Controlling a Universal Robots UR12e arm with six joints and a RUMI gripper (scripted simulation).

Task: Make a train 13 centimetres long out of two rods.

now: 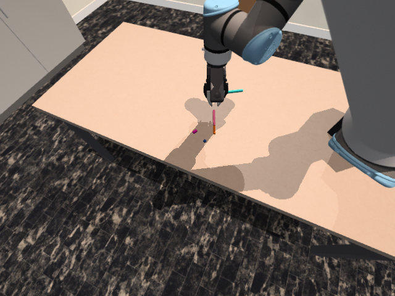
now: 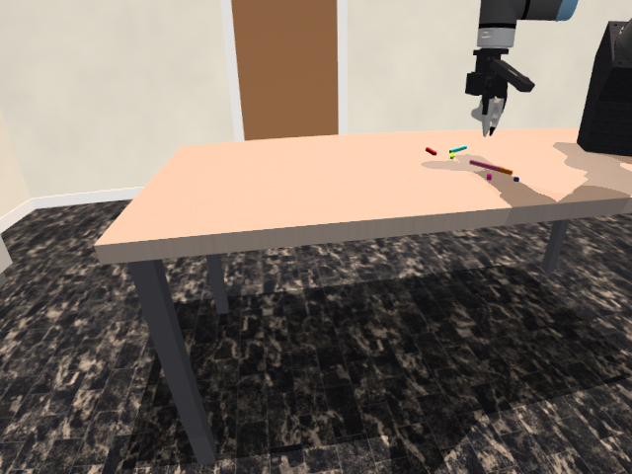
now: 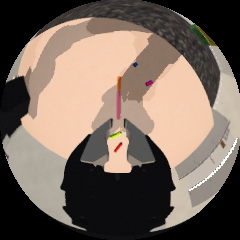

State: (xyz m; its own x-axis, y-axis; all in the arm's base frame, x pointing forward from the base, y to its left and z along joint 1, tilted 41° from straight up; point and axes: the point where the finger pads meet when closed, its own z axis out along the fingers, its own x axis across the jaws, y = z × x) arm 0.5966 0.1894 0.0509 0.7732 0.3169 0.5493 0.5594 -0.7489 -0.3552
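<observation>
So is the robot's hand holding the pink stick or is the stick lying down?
Lying down. The pink rod lies flat on the table, in line with the orange rod. The hand is raised above, holding nothing.
</observation>
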